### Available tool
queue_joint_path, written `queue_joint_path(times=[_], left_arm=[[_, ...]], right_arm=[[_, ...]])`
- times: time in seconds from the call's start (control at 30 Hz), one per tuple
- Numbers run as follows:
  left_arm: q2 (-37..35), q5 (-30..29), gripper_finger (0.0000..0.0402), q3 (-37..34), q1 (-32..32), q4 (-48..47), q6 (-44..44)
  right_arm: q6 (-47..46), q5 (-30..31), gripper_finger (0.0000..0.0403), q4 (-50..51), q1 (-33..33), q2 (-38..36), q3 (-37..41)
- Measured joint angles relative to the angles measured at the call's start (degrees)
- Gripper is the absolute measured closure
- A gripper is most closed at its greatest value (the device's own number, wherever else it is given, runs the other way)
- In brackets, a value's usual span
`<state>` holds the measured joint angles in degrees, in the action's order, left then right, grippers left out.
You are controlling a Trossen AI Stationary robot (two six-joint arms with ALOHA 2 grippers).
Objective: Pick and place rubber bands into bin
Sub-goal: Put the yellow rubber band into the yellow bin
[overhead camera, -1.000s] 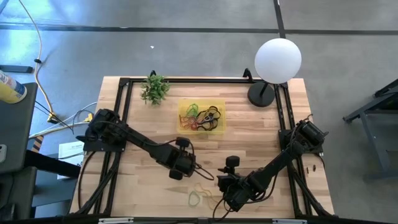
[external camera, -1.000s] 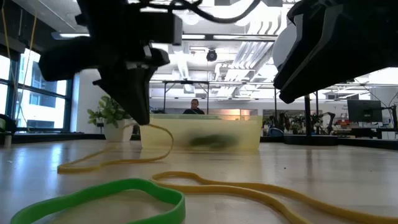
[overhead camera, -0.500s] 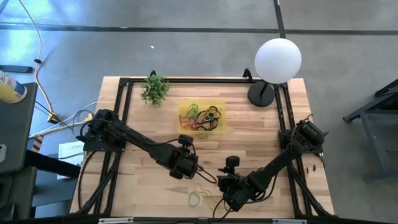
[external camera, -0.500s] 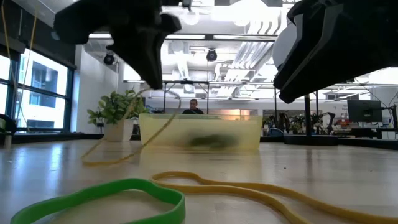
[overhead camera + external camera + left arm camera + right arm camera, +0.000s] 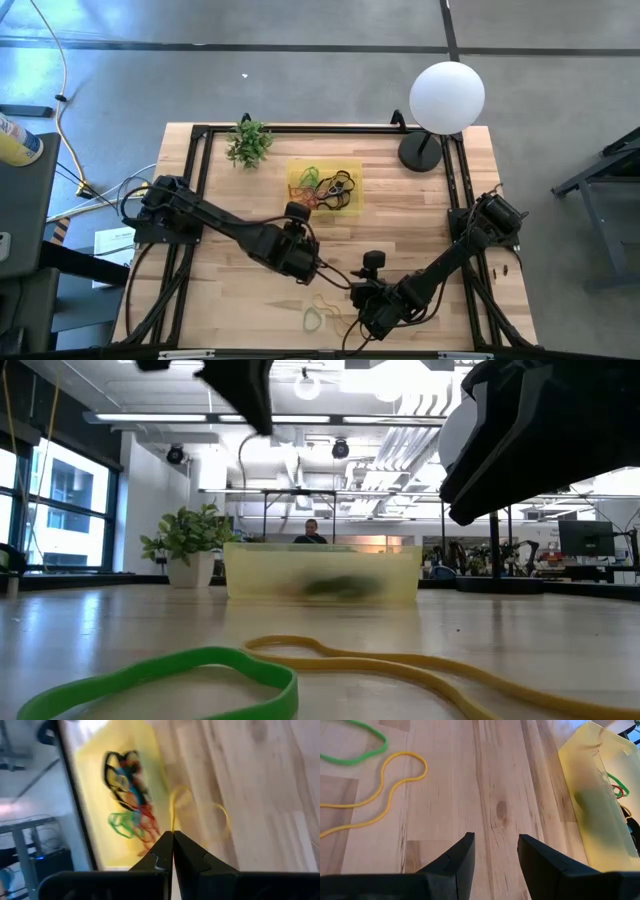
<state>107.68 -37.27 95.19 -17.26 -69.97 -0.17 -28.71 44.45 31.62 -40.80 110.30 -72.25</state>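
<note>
My left gripper [image 5: 173, 836] is shut on a yellow rubber band [image 5: 175, 810], raised over the table's middle [image 5: 308, 262], on the near side of the bin. The bin [image 5: 293, 178] is a shallow translucent yellow tray holding several black, red and green bands [image 5: 127, 795]. A green band [image 5: 313, 320] and another yellow band [image 5: 326, 303] lie flat near the front edge. My right gripper [image 5: 495, 845] stands open low over bare wood beside them [image 5: 364, 318], with nothing between its fingers. My left gripper pinches the yellow band between its two shut fingertips, on one short stretch of the loop [image 5: 173, 827]. The fingers slant downward. The rest of the band hangs slack in front of them as an open loop [image 5: 222, 817], lifted clear of the table.
A small green plant [image 5: 248, 143] stands at the far left and a lamp with a white globe [image 5: 447, 96] at the far right. Black frame rails [image 5: 196, 200] run along the table's sides. Bare wood lies between the bin and the loose bands.
My left gripper has risen, still shut, tipping a little as it went. The yellow band, whose lower part trailed on the table a second ago, has been drawn up and now hangs clear of the wood.
</note>
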Motion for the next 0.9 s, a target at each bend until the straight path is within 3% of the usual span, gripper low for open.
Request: queue_joint_path(times=[0.43, 0.9], left_arm=[[-0.11, -4.51, 0.0401, 13.81, 4.74, -3.33, 11.22], [-0.09, -2.66, 0.0401, 15.24, 18.02, -1.98, 19.13]], right_arm=[[0.08, -0.02, 0.0263, -0.2, -0.07, -0.02, 0.0], [0.09, -0.07, 0.0263, -1.4, -0.12, -0.02, 0.0]])
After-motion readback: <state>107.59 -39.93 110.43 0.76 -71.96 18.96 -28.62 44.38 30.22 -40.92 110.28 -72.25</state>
